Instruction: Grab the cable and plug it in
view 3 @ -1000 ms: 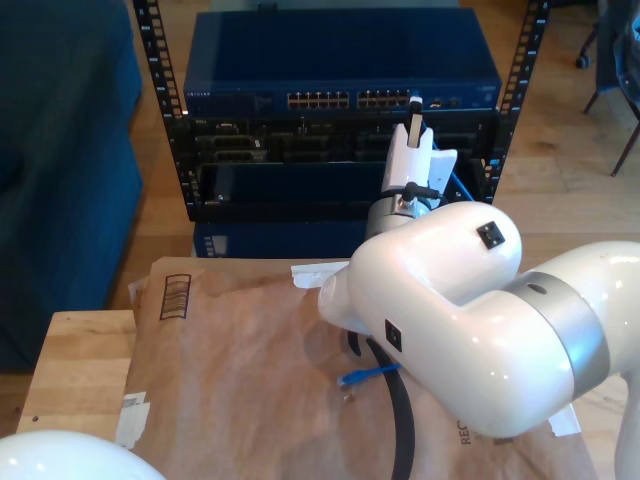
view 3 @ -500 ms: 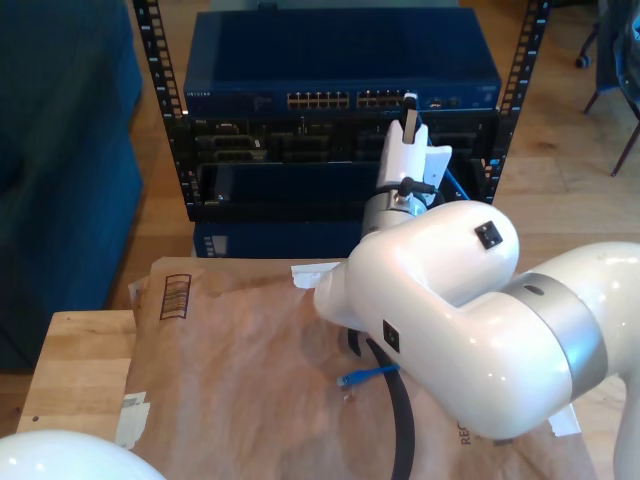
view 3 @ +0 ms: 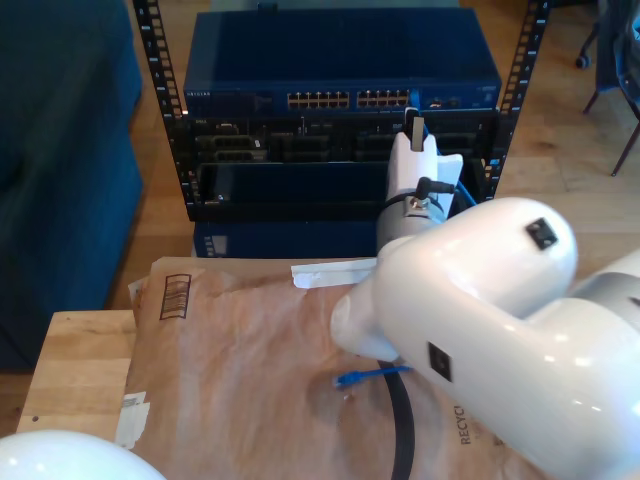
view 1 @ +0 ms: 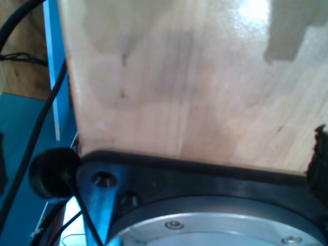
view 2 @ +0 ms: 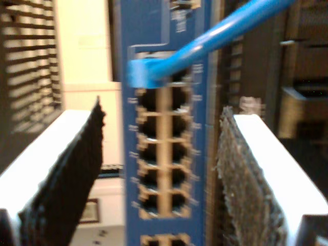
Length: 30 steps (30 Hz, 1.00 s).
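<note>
Cable seated in the blue switch, my second pincer open before it

The cable's (view 2: 225,28) plug appears, through blur, to sit in a port of the switch (view 2: 164,154); my second pincer (view 2: 161,169) touches nothing. Its other end lies on the papered worktop (view 3: 230,370). My first pincer: open.

My second gripper (view 3: 412,122) back from switch (view 3: 340,62)

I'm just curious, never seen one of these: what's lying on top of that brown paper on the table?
On the brown paper lies the loose end of the blue cable, beside a thick black printed arrow. The big white arm hangs over the paper toward the exterior view's right, covering whatever lies beneath.
</note>
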Each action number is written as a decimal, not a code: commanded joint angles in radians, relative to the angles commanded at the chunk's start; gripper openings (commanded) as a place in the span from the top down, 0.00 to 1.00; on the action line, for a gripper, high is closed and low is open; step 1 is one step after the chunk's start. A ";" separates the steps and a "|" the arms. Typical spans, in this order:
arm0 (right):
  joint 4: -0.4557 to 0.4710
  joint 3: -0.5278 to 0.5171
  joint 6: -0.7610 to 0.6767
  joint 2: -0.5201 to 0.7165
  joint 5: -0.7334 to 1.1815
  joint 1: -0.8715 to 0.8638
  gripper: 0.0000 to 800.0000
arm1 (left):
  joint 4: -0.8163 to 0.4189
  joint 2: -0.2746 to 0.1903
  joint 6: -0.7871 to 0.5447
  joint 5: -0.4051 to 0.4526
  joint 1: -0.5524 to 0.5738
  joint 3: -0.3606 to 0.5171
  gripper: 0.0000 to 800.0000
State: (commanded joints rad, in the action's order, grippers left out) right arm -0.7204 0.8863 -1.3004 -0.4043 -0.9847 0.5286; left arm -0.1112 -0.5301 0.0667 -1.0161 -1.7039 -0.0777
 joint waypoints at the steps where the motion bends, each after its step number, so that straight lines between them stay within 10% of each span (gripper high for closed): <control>1: 0.000 -0.035 0.002 0.049 0.066 -0.002 0.47 | 0.000 0.000 0.000 0.000 0.000 0.000 0.00; 18: 0.041 -0.193 0.500 0.655 1.105 -0.519 0.02 | 0.000 0.000 0.000 0.000 0.000 0.000 0.00; 25: 0.066 -0.192 0.703 0.761 1.439 -0.888 0.01 | 0.000 0.000 0.000 0.000 0.000 0.000 0.00; 30: 0.279 -0.238 0.730 0.853 1.751 -1.158 0.01 | 0.000 0.000 0.000 0.000 0.000 0.000 0.00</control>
State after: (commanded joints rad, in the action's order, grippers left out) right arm -0.4411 0.6485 -0.5700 0.4488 0.7660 -0.6299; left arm -0.1112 -0.5301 0.0667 -1.0161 -1.7039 -0.0777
